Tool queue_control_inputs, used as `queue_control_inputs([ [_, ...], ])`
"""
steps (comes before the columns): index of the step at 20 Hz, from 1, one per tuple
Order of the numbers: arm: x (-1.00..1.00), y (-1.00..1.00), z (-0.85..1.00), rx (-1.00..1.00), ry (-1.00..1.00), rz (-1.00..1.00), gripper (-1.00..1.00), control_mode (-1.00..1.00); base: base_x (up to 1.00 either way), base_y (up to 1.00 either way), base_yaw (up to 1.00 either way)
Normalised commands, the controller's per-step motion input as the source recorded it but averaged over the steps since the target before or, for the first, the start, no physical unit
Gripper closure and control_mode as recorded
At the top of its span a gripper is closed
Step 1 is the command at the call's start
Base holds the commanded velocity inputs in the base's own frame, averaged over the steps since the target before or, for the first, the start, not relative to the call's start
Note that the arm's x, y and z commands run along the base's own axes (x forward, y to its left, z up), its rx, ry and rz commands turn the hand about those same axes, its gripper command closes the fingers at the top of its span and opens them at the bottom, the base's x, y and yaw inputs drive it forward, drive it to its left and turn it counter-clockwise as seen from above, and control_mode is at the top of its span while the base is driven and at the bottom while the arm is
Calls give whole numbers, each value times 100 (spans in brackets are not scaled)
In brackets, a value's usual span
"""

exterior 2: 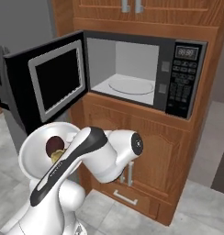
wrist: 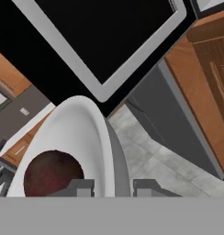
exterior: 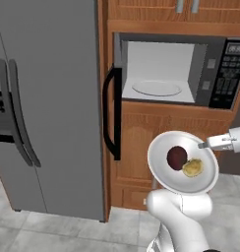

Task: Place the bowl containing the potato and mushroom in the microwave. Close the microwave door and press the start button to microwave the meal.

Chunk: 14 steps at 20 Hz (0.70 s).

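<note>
The white bowl [exterior: 161, 170] hangs in the air below and in front of the open microwave [exterior: 161, 69]. In it lie the dark reddish-brown mushroom [exterior: 177, 157] and the yellowish potato [exterior: 193, 168]. My gripper [exterior: 204, 145] is shut on the bowl's right rim. In the hand view the bowl's rim [wrist: 102, 137] runs down between my gripper's [wrist: 113, 187] fingertips, with the mushroom [wrist: 52, 172] just left of them. The microwave door [exterior 2: 45, 82] stands swung wide open to the left. From the right base view the bowl [exterior 2: 33, 156] sits partly behind my arm, the mushroom [exterior 2: 54, 145] showing above the potato [exterior 2: 57, 157].
A grey fridge [exterior: 48, 108] stands left of the wooden cabinet [exterior: 136, 142]. The door's black handle [exterior: 108, 115] sticks out toward me at the bowl's upper left. Inside the microwave lies a glass turntable [exterior: 156, 88]; its button panel [exterior 2: 182, 78] is on the right.
</note>
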Motion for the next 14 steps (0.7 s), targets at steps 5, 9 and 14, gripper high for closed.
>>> queue_control_inputs([
  [5,0,0,0,0,0,0,100,100,18,-15,21],
  [9,0,0,0,0,0,0,100,100,1,-32,17],
  [14,0,0,0,0,0,0,100,100,0,-41,16],
])
